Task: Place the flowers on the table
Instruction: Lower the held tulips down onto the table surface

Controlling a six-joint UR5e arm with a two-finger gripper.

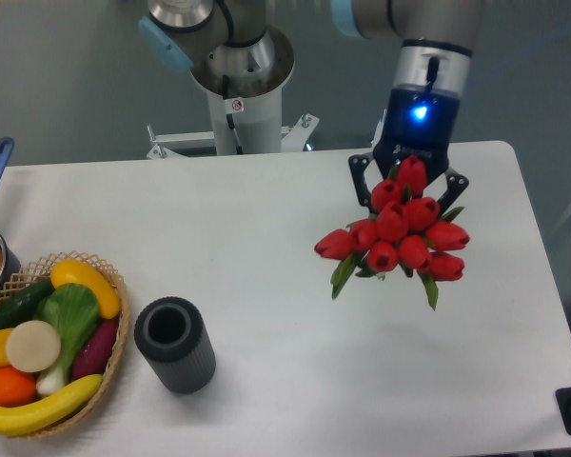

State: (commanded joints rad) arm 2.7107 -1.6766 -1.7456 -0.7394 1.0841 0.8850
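A bunch of red flowers (400,238) hangs above the right half of the white bench (266,248), blooms facing the camera, so the stems are hidden and the long axis runs roughly toward the viewer. The gripper (409,186) behind it has black fingers (360,181) spread either side of the bunch; they hold it. A dark cylinder (175,345) and fruit basket (48,343) sit far left.
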